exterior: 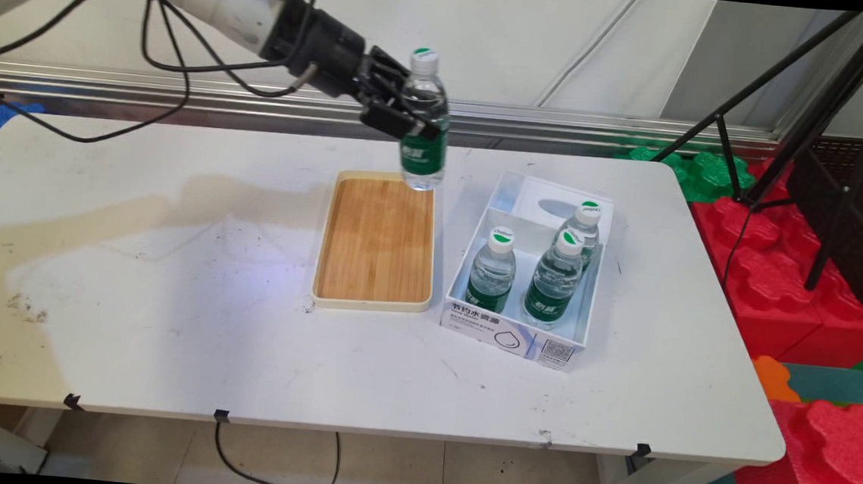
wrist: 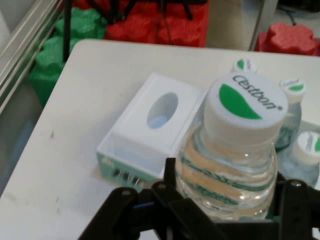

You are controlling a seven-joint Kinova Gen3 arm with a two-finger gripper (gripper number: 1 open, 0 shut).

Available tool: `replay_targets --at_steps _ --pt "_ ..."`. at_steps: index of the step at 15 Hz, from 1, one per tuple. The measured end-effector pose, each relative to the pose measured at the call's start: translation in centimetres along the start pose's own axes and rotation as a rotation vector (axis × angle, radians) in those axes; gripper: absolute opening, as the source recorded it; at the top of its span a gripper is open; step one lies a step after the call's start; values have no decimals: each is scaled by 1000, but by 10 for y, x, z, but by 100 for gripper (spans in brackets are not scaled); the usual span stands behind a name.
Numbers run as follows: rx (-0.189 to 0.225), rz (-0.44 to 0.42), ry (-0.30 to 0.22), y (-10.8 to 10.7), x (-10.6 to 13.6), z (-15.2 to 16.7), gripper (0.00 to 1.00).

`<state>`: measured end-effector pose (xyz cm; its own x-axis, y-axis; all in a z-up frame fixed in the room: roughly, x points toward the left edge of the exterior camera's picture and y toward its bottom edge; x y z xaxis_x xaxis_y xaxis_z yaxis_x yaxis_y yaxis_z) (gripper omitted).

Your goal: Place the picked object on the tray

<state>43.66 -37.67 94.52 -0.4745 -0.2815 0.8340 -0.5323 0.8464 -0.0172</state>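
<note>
I am holding a water bottle (exterior: 425, 120) upright in the jaws, clamped on its clear shoulder so the cap stays up, hanging above the far end of the wooden tray (exterior: 377, 242); three bottles (exterior: 492, 270) are standing in the white box (exterior: 516, 337) beside it.

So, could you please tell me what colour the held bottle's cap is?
The held bottle's cap is white with a green leaf mark, shown best in the hand view.
</note>
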Motion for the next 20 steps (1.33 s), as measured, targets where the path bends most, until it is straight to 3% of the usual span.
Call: replay_targets --at_steps 8,20 --pt "94 -42 -50 -23 -39 -23 0" --pt "169 -69 -82 -78 -101 20 0"
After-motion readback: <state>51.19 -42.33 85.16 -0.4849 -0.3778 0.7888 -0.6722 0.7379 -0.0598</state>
